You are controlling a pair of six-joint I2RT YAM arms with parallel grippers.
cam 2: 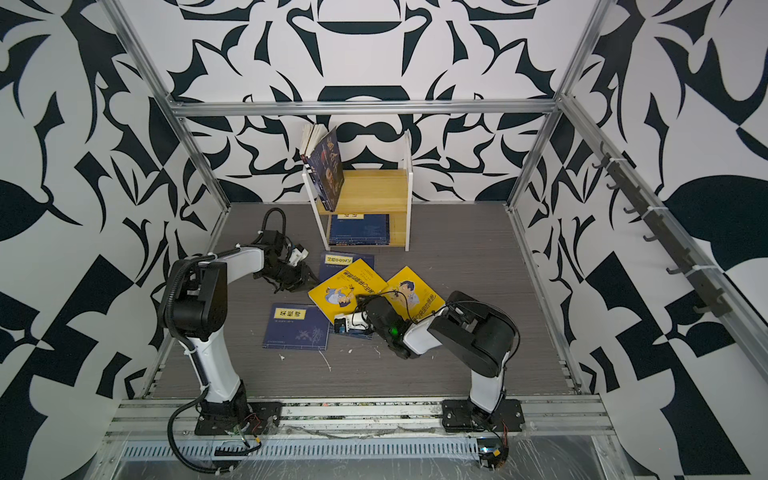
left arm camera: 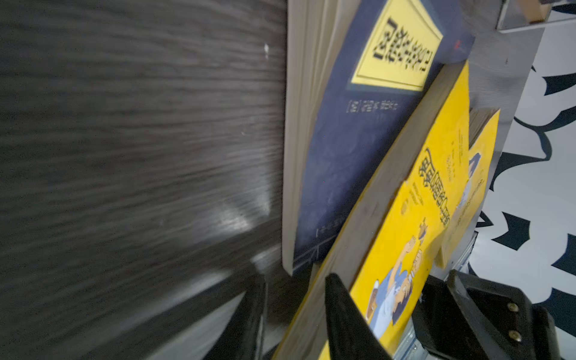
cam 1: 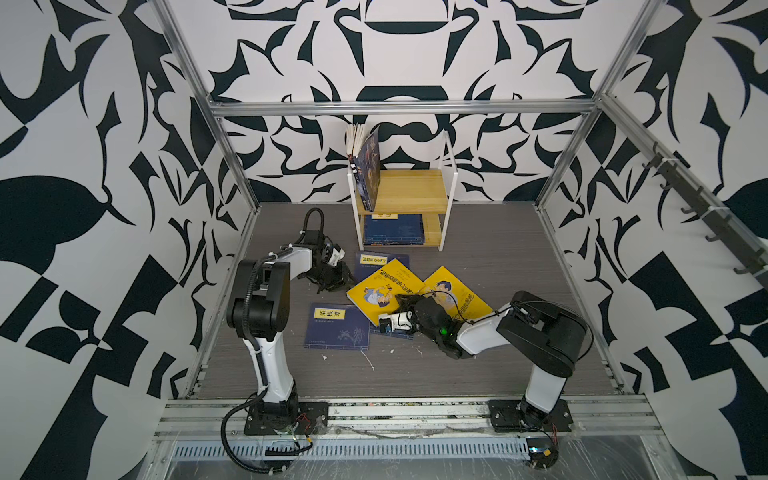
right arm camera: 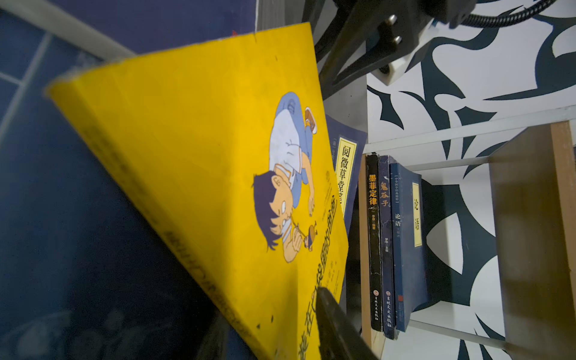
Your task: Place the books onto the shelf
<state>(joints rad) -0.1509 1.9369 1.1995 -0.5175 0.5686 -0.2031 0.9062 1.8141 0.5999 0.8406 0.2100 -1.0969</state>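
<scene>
Both arms are working the same yellow book (cam 1: 376,289), middle of a top view, lying partly on a navy book (cam 1: 372,261) on the bench (cam 1: 519,257). The right gripper (cam 1: 400,298) is closing on its lower right edge. In the right wrist view one finger (right arm camera: 335,324) sits on the cover and the book tips up off what's underneath. My guess is that's the whole point: a thin paperback lying flat gives you nothing to grab, so one side gets levered up first.

The left gripper (cam 1: 348,276) is at the book's left corner. The left wrist view shows the page edge running between its fingers (left arm camera: 346,318), with one on the cover side. Whether it's actually biting yet I can't tell, since that frame is pretty blurry.

The shelf (cam 1: 415,191) is upper centre, back against the wall. The top board has a few standing books (cam 1: 369,170) leaning on the left end of the frame, which leaves most of that board free for more. The bottom board holds a flat stack of three books, a navy one on top.

Still out on the bench are the second yellow book (cam 1: 455,286), right of centre, and a loose navy book (cam 1: 336,328), lower left of the pile. I'd call it about halfway at best.
</scene>
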